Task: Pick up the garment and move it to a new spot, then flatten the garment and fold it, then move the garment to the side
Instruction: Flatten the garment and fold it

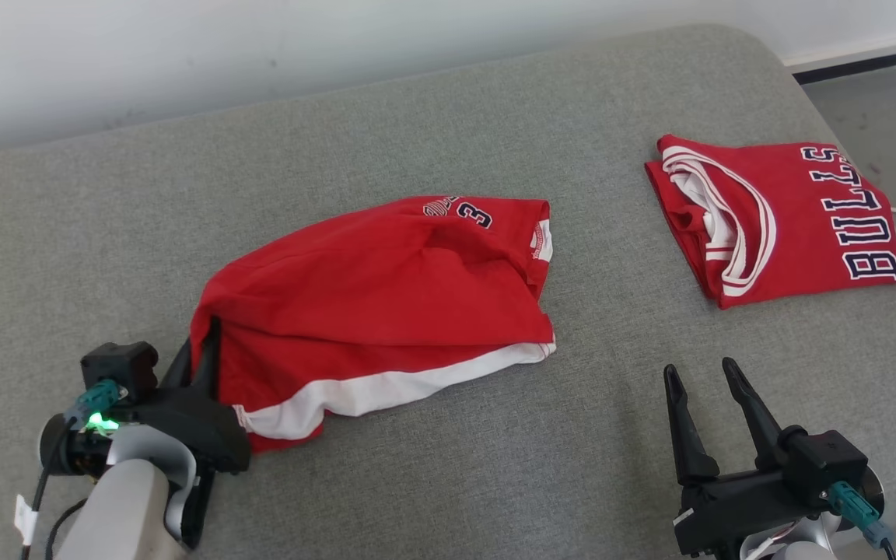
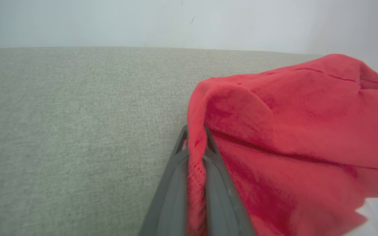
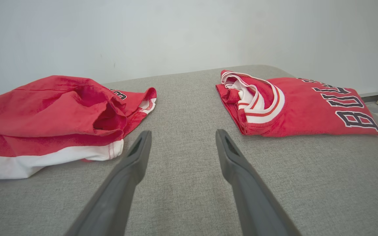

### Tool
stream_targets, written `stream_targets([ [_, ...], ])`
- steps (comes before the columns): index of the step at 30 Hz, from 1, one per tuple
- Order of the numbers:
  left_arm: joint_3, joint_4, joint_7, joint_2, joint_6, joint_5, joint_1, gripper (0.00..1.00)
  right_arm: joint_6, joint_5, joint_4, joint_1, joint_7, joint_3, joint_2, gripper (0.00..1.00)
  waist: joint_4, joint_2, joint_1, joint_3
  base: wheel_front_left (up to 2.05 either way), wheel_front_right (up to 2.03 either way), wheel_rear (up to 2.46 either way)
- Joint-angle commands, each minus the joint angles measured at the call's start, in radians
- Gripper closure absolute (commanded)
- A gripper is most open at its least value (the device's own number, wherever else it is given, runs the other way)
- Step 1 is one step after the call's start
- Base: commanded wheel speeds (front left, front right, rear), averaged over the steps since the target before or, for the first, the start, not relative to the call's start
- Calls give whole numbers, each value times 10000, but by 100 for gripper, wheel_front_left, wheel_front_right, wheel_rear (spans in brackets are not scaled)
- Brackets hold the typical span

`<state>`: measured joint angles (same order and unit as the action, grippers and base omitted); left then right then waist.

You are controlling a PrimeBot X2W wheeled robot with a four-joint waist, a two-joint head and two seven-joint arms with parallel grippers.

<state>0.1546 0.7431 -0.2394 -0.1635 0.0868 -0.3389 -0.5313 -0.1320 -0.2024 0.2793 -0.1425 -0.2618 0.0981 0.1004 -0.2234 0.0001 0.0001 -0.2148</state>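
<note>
One rumpled red garment (image 1: 386, 295), white-hemmed, is pinched by the left gripper (image 1: 207, 334); right gripper (image 1: 700, 368) gapes empty.

Red garment (image 1: 386, 288) with a white hem band and a dark number by its far edge, crumpled and loosely bunched, lying mid grey cushion (image 1: 495, 467), near-left corner raised and pinched in the left gripper (image 1: 201, 346)
</note>
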Motion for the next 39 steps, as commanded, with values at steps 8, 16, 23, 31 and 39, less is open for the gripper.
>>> stream_targets([
  [8, 197, 342, -214, -215, 14, 303, -394, 0, 25, -106, 28, -142, -38, 34, 118, 0, -33, -1, -1, -155, 0, 0, 0],
  [16, -127, -1582, -257, -73, -37, 437, 864, 0, 25, 10, -24, 131, -37, -390, 115, 0, 348, -1, -1, 292, 0, 0, 0],
  [23, -1464, -4529, -248, 637, -339, 443, 3117, 0, 25, 73, -232, 531, -22, -832, 114, 0, 864, -1, -1, 877, 0, 0, 0],
  [31, -2368, -6567, -246, 1074, -171, 740, 4858, 0, 25, 37, -515, 726, -22, -1003, 115, 0, 1295, -1, -1, 1480, 0, 0, 0],
  [39, -2390, -6493, -245, 1130, -4, 698, 5649, 0, 25, -98, -233, 751, -22, -438, 220, 0, 1764, -1, -1, 1978, 0, 0, 0],
])
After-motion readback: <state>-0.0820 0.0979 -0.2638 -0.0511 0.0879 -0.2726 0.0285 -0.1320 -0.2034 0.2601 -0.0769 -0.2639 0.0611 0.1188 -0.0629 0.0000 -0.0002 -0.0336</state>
